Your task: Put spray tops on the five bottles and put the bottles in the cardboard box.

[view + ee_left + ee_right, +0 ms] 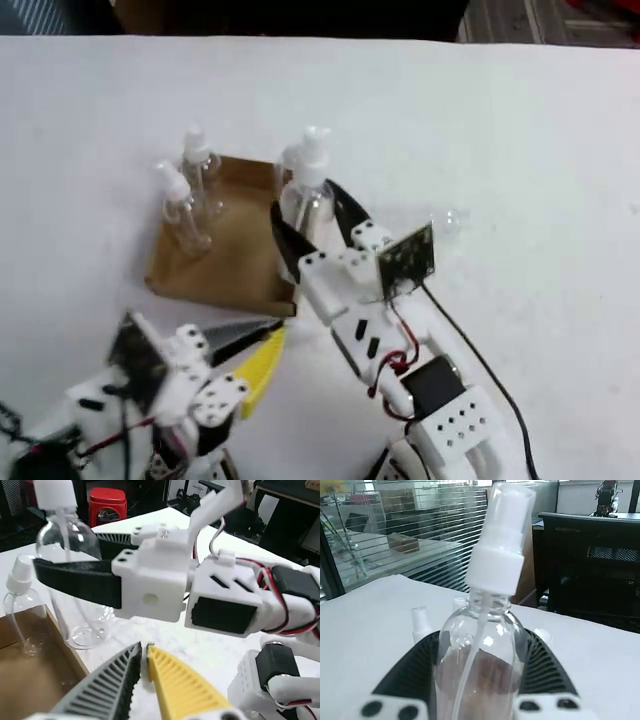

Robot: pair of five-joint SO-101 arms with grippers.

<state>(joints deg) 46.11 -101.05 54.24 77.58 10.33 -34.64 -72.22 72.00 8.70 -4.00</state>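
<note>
Clear plastic bottle [480, 675], entered as the item in hand: it is upright with its long axis vertical, and a white spray top [502, 545] is seated on its neck. We place it just outside the right-hand wall of the cardboard box [240, 265], toward that wall's far end. Its base looks to be on or barely off the table [540, 140], and we cannot tell which. The right gripper [305, 200] is clamped on it, one black jaw on each side of the body below the shoulder. The box's open floor lies directly to the left of this gripper, across the low wall, so we judge the coming move to be a short lift and a leftward carry with the bottle kept vertical. Box contents so far: two topped bottles [187, 215] [203, 170] along the left wall, and a third bottle [20, 610] at the far right corner, just behind the held one. That third bottle narrows the landing space there. The left gripper [280, 328] sits off the box's near right corner with its grey and yellow jaws pressed together on nothing. It is near the held bottle but apart from it, so the right arm is the one placed to act.
</note>
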